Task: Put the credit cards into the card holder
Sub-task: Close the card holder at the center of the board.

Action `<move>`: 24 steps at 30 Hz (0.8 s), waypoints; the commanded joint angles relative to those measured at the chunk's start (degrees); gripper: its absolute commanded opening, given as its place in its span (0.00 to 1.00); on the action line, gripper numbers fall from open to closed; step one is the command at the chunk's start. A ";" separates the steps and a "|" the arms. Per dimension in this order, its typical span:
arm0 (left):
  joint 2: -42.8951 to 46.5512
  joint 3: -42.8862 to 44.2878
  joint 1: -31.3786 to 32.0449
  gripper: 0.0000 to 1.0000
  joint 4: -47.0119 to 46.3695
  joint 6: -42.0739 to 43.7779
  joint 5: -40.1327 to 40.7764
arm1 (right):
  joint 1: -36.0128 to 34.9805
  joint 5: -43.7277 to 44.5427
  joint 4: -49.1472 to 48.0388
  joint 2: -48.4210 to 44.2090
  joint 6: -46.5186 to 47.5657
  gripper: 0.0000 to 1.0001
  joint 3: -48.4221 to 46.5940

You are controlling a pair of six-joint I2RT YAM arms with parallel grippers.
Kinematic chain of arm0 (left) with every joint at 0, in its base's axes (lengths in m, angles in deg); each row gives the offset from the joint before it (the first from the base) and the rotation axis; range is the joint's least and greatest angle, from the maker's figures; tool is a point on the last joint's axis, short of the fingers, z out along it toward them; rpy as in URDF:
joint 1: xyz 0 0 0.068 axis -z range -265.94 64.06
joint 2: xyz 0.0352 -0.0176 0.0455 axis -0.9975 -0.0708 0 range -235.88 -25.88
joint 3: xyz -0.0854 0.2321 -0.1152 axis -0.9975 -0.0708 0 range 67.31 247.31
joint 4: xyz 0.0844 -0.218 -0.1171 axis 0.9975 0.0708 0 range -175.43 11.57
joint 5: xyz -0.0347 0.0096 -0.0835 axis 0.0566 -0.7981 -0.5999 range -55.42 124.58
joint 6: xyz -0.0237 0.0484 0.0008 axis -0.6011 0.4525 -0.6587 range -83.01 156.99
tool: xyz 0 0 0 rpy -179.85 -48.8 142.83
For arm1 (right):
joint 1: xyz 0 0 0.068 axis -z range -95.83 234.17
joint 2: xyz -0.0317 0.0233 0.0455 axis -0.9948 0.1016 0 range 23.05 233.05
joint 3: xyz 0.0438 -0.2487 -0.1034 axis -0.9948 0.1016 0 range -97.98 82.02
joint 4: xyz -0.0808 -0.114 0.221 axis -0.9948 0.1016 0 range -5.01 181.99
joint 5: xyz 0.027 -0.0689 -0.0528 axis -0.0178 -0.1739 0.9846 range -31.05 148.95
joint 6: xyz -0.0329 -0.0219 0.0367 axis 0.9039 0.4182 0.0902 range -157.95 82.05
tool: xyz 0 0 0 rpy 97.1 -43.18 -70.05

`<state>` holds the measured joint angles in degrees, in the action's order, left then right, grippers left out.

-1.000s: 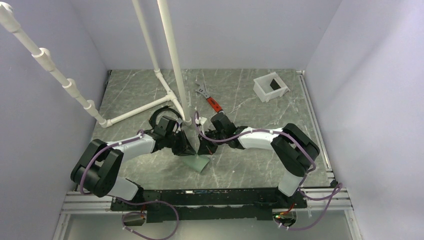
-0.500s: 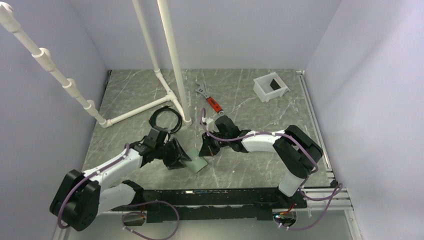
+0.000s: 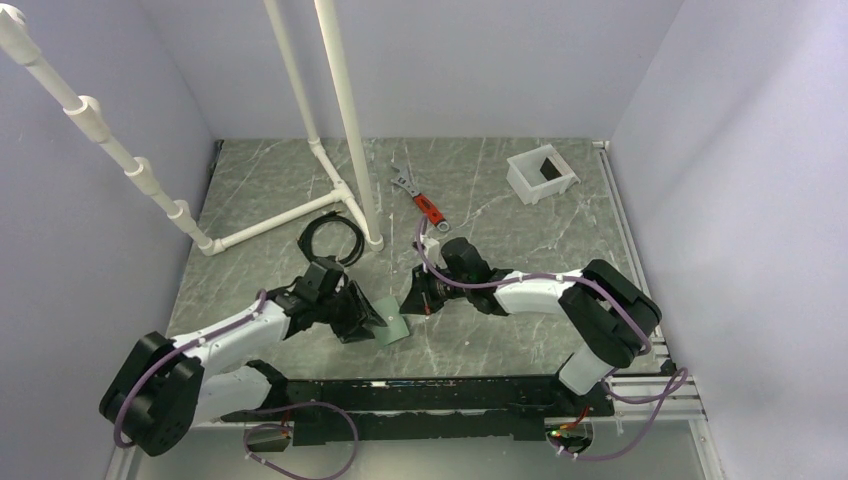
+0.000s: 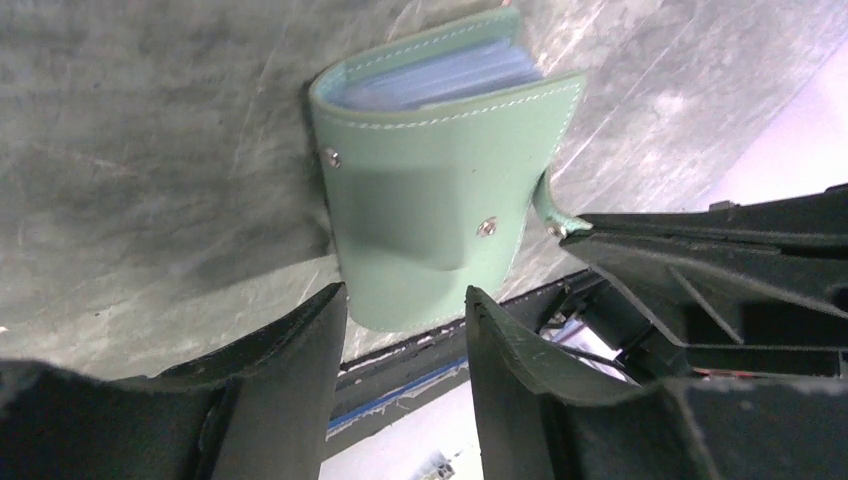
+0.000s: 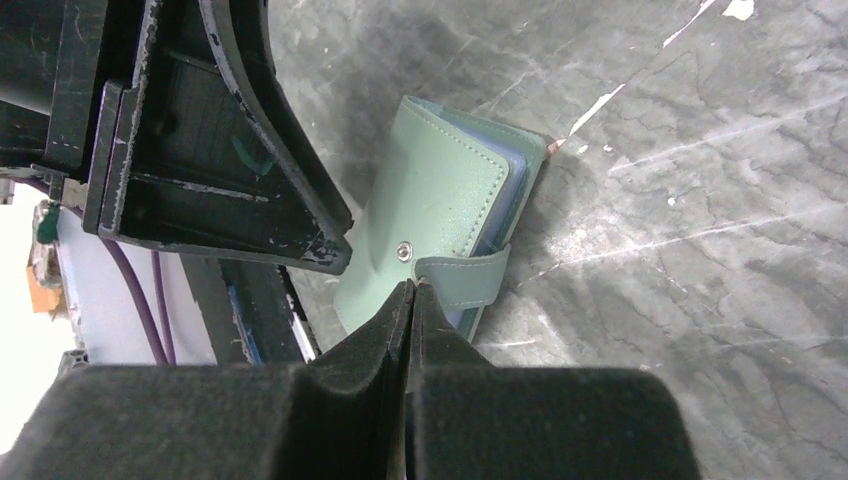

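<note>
**A slip waiting at the fastening**

On the left, the left gripper [image 4: 405, 293] has its jaws apart with nothing clamped between them. That leaves the card holder [image 4: 430, 180] lying unsteadied on the table [image 5: 700, 250]. If the other arm pushes or pulls at it now, I judge the whole wallet may slide or turn on the marbled surface.

In the middle, the folded cover bulges over bluish layers [image 4: 450, 75] that show at its open edge. I cannot tell whether these are the credit cards or plastic sleeves. A tug that lifts the cover could let them fan out or slip free.

On the right, the strap [image 5: 465, 275] is not snapped down, and its end curls up off the cover beside the bare stud [image 4: 487, 228]. The right gripper [image 5: 410, 288] is closed tight, with its tips together right at the strap's end. Whether it pinches the strap or only touches it cannot be told. If pressed off-centre, the strap could skid past the stud and miss it.

As to position, the card holder lies folded between the two grippers, near the front middle of the table. One edge reaches just to the gap between the left gripper's open jaws, and neither finger visibly grips it. The right gripper meets it from the opposite side, at the strap.
</note>
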<state>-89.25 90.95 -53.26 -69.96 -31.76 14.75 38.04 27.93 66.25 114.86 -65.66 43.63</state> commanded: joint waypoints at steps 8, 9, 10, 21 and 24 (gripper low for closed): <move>-9.49 8.55 3.32 0.49 4.72 5.07 8.15 | -0.01 -2.49 -6.47 -3.04 -2.80 0.00 1.55; -10.50 9.22 3.75 0.48 5.40 5.18 8.82 | 0.06 -2.90 -6.59 -2.99 -2.92 0.00 1.61; -11.35 9.64 4.41 0.46 5.90 5.20 9.84 | 0.26 -3.55 -7.08 -2.64 -3.26 0.00 1.69; -15.13 11.41 6.77 0.44 5.73 4.09 11.88 | 0.24 -7.51 -9.50 1.92 -4.94 0.00 0.77; -14.21 11.45 6.78 0.44 5.62 3.74 11.95 | 0.16 -8.32 -10.00 3.11 -5.14 0.00 0.72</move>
<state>-102.54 102.25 -47.42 -64.32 -27.61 23.14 38.80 24.30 61.66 116.90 -69.59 45.40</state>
